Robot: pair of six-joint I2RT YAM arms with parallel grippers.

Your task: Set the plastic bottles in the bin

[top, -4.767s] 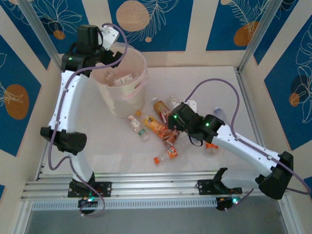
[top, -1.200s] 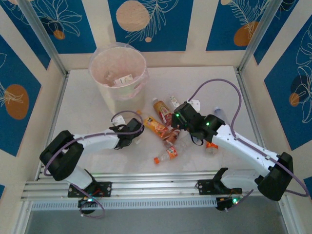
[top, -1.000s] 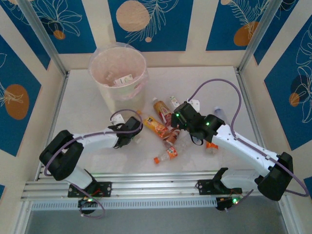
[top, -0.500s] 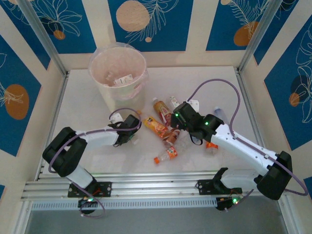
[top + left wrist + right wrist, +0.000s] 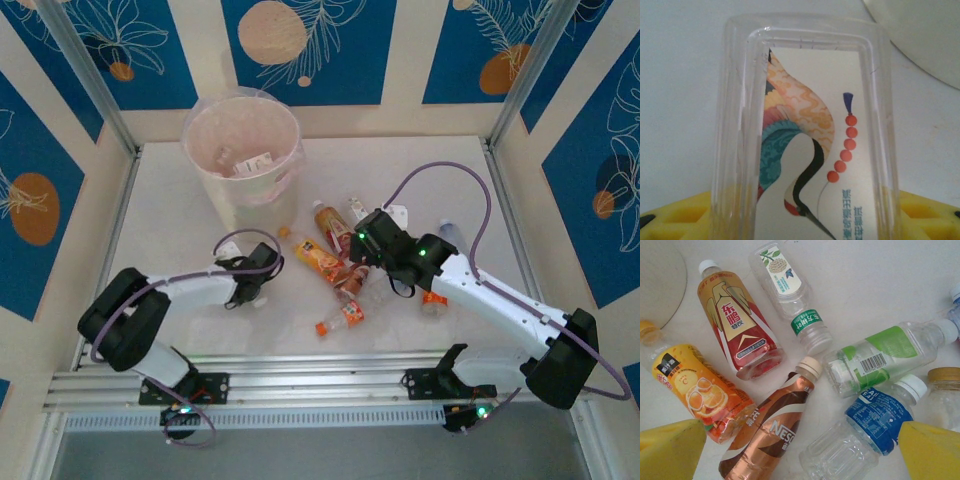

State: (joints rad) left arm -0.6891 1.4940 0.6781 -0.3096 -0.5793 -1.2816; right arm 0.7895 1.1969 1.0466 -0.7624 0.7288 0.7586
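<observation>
Movement is all on the left side. A few seconds ago the left arm stood high over the bin [image 5: 235, 205]; now it lies low along the table [image 5: 170, 215], and the left gripper [image 5: 800, 217] is down at a small clear bottle [image 5: 805, 135] with a crane drawn on its label. In the left wrist view this bottle sits between the two yellow fingers [image 5: 670, 215], which press on both its sides, so I judge it is grasped. Whether it is already off the table, I cannot tell. It is near the foot of the bin, to the left of the pile. In the last half second the wrist has drawn back a little toward its base, which I read as the start of carrying the bottle away. The right arm has hardly moved. The right gripper [image 5: 801, 440] hangs over the pile with its fingers wide apart and holds nothing. Under it lie the red tea bottle [image 5: 737, 335], the orange juice bottle [image 5: 695, 390], the brown Nescafé bottle [image 5: 775, 435], a green-labelled bottle [image 5: 885, 357] and a blue-labelled bottle [image 5: 880, 415]. One white-labelled bottle [image 5: 252, 160] lies already inside the bin, so most of the work remains.
</observation>
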